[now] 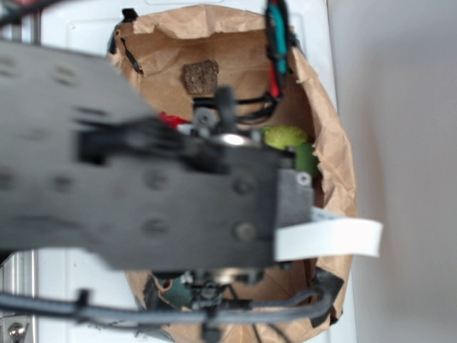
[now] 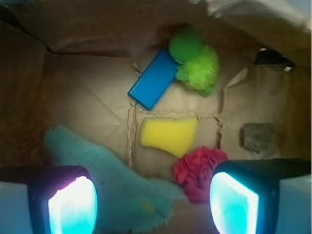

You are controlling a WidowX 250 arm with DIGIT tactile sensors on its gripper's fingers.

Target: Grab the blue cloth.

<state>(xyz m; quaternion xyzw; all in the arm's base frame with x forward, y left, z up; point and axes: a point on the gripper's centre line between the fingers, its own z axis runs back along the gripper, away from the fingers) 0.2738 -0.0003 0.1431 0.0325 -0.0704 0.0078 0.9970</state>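
In the wrist view the blue cloth (image 2: pixel 112 180), a long pale teal fuzzy strip with a small yellow spot, lies on the brown paper floor at the lower left and runs down between my fingers. My gripper (image 2: pixel 153 204) is open and empty above it, its glowing pads (image 2: pixel 73 207) wide apart. The cloth's lower end sits between the pads, nearer the left one. In the exterior view the blurred black arm (image 1: pixel 143 186) covers the middle of the paper bag (image 1: pixel 335 157) and hides most of the cloth and the gripper.
A glossy blue block (image 2: pixel 153 80), a yellow sponge (image 2: pixel 168 134), a red ruffled ball (image 2: pixel 197 170) by the right pad, a green fuzzy toy (image 2: pixel 195 61) and a brown scrub square (image 2: pixel 257 137) lie in the bag. Paper walls rise all round.
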